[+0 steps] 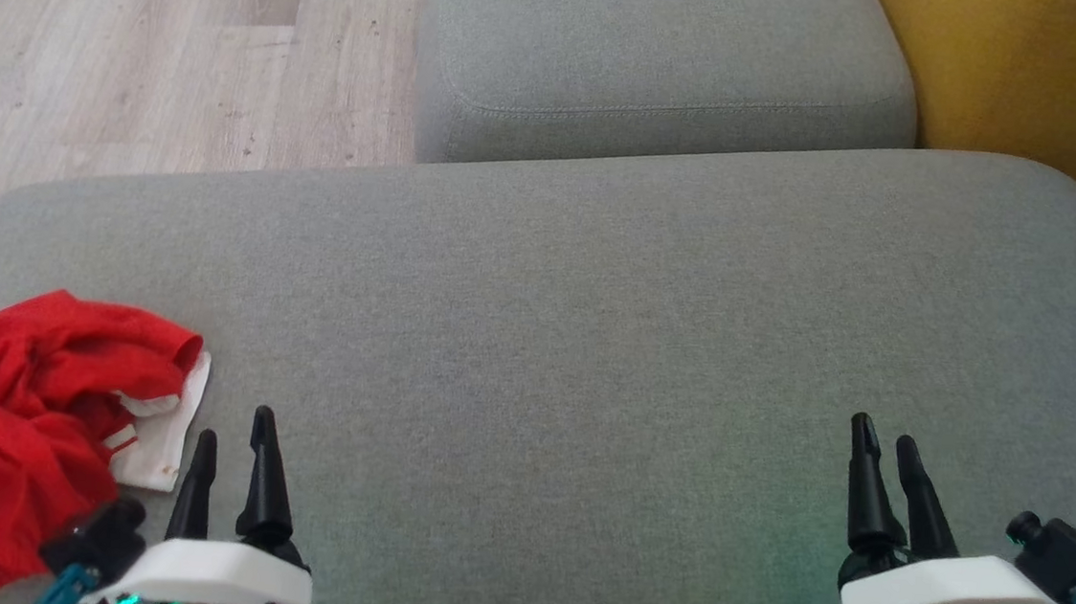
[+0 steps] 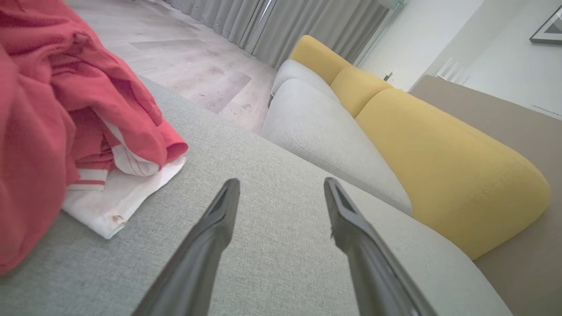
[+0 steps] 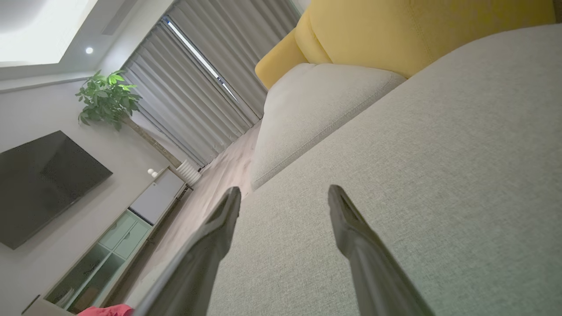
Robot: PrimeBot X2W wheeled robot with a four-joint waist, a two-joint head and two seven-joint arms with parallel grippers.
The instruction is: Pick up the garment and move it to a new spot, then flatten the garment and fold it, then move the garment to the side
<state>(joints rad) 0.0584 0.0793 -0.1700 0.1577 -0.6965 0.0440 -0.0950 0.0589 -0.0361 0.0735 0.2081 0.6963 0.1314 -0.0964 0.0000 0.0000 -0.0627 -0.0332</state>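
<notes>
red garment (image 1: 20, 415), crumpled, beside left gripper (image 1: 236, 422)

My head view crops the garment (image 1: 19, 424) at 9 and 6 o'clock. Its crumpled folds conceal the inner layers. The brown speck (image 2: 117, 218) on its white hem (image 2: 131, 193) is too small to identify. Garment type: undetermined.

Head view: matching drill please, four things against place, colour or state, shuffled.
Things:
1. garment
2. left gripper
3. right gripper
4. back cushion

Descriptions:
A. yellow, top right corner
B. open, over the bare grey seat, lower right
C. crumpled, red and white, lower left
D. open, just right of the red cloth, not touching it

Pairs: 1-C, 2-D, 3-B, 4-A
</notes>
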